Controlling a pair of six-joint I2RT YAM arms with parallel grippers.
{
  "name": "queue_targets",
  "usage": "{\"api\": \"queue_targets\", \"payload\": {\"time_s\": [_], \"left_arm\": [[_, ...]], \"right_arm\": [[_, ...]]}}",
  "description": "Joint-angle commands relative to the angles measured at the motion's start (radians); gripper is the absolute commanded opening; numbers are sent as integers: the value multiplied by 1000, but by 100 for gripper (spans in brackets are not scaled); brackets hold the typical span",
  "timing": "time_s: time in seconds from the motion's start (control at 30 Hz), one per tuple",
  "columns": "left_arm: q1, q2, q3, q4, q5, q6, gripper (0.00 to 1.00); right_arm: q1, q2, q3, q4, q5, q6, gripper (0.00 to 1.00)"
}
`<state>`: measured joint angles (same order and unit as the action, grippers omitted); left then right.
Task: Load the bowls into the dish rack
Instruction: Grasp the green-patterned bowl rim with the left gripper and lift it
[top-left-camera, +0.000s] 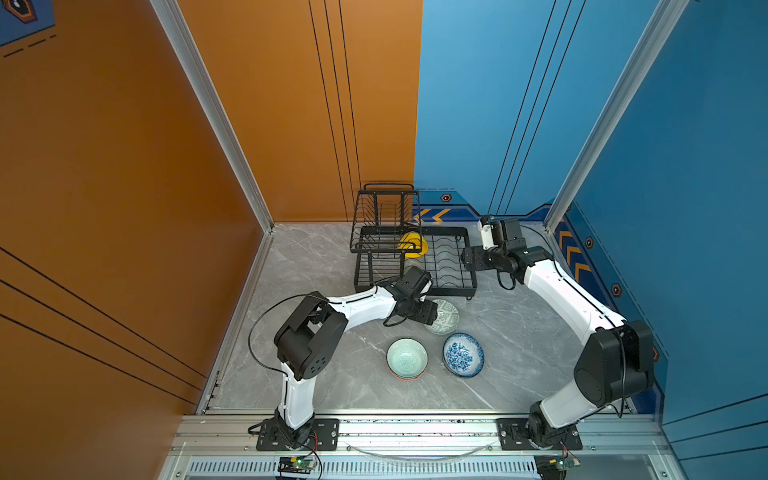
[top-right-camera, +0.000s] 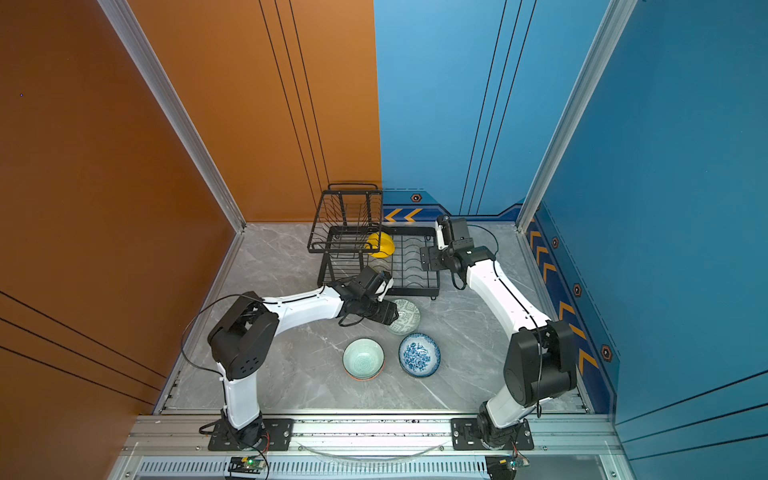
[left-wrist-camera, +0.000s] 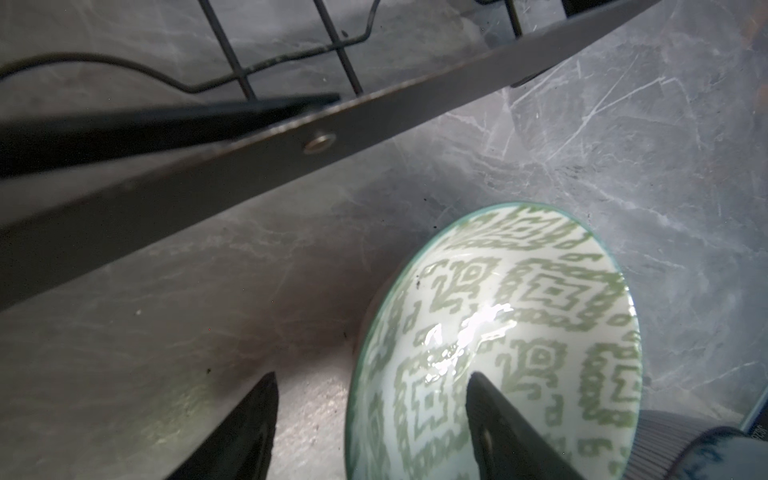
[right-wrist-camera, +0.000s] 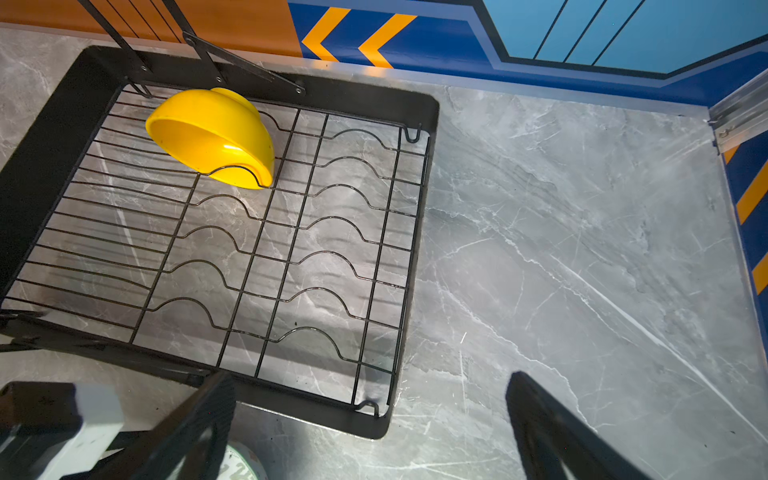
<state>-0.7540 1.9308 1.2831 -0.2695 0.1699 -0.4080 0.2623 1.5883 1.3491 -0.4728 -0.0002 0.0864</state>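
The grey-green patterned bowl (top-left-camera: 448, 318) (top-right-camera: 408, 318) (left-wrist-camera: 519, 311) sits on the table just in front of the black dish rack (top-left-camera: 453, 289) (top-right-camera: 415, 289) (left-wrist-camera: 249, 174) (right-wrist-camera: 41, 137). My left gripper (top-left-camera: 432, 316) (top-right-camera: 392, 316) (left-wrist-camera: 372, 376) is open and straddles this bowl's near rim. One finger is inside the bowl, the other outside with a gap to the rim. A yellow bowl (top-left-camera: 413, 245) (top-right-camera: 380, 245) (right-wrist-camera: 212, 137) leans in a slot of the rack's lower tray. My right gripper (top-left-camera: 469, 257) (top-right-camera: 428, 257) (right-wrist-camera: 370, 378) hangs open and empty over the rack's right edge.
A pale mint bowl (top-left-camera: 407, 357) (top-right-camera: 363, 357) sits on top of an orange-rimmed one near the table's front. A blue-and-white floral bowl (top-left-camera: 463, 354) (top-right-camera: 419, 354) lies to its right. The rack's raised basket tier (top-left-camera: 386, 224) stands at the back left.
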Motion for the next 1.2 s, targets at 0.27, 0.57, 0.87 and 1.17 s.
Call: {"api": "queue_targets", "payload": {"time_s": [0.27,0.57,0.87,1.17], "left_arm": [[-8,57,45,-10,30,-12,48],[-4,64,49,-19,25,-18,25],[10,49,35,-11,4,-44,10],[22,0,2,5,-38,-51,0]], "right_arm": [[3,-7,-2,-27,-7,-1,100],[3,-7,-2,-27,-6,-3,100],[8,-14,-2,-27,-15,-13,100],[11,-18,-4,-26,-31,-21,100]]}}
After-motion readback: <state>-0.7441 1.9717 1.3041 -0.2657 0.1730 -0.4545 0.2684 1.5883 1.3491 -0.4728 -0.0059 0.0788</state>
